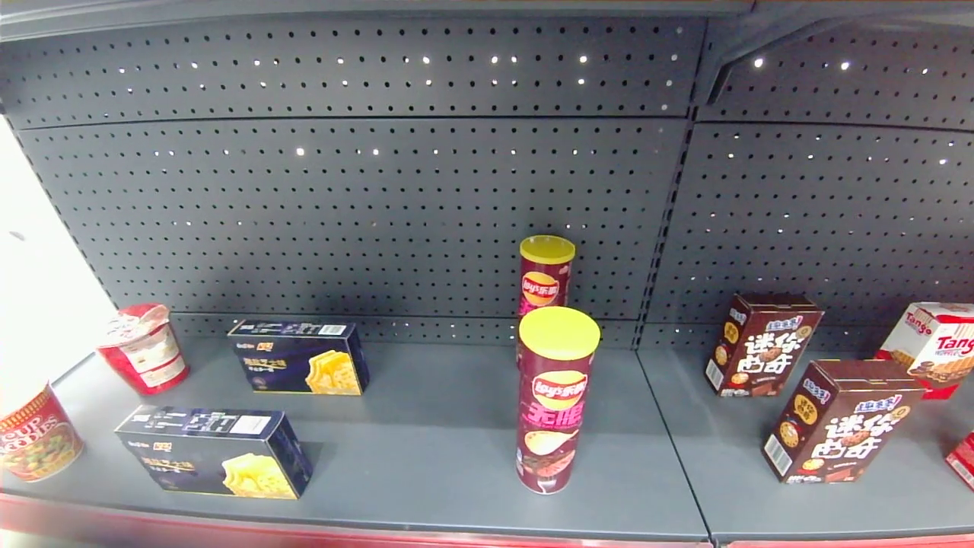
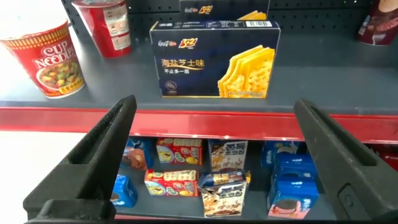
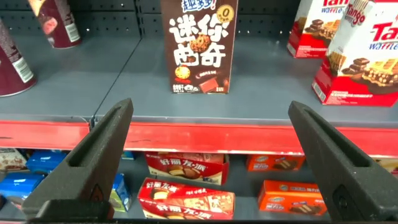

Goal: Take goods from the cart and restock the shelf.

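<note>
Two claws gape wide and empty; left claw [image 2: 216,106] and right claw [image 3: 211,106] face the shelf [image 1: 441,426].

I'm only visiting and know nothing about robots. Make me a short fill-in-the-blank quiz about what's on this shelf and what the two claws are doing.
1. The front chip can has a ____ lid.
2. The shelf holds ____ dark blue cracker boxes left of that can.
3. The brown cookie boxes stand to the can's ____.
4. The left gripper and right gripper are both ____ and hold nothing.

Missing words: yellow; two; right; open.
</note>
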You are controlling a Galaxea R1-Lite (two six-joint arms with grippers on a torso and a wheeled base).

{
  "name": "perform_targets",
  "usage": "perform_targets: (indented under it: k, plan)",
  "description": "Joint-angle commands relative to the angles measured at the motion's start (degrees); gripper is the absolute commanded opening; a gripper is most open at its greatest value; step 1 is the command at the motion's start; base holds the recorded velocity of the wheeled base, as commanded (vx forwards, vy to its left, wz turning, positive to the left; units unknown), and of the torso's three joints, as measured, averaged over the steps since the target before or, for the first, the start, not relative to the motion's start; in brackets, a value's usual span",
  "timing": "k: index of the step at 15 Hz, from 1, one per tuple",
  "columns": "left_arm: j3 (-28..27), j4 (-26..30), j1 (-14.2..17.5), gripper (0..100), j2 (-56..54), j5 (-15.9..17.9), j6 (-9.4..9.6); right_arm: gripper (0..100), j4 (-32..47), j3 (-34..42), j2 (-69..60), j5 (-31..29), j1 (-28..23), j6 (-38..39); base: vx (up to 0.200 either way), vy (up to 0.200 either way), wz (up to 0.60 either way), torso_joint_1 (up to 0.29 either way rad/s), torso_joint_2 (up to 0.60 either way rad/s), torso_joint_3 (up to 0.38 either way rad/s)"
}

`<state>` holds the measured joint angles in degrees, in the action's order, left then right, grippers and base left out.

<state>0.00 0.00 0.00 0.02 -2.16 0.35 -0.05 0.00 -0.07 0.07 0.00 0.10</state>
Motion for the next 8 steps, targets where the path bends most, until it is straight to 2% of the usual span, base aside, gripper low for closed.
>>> perform_targets:
  k: [1,8]
  plan:
    - [0.0,0.0,0.0,100,0.0,0.0,0.00,100,0.0,0.0,0.1,0.0,0.0,0.1,0.000,0.000,0.00,0.000,0.00,0.000]
    - [0.0,0.0,0.0,100,0.0,0.2,0.17,100,0.0,0.0,0.1,0.0,0.0,0.1,0.000,0.000,0.00,0.000,0.00,0.000]
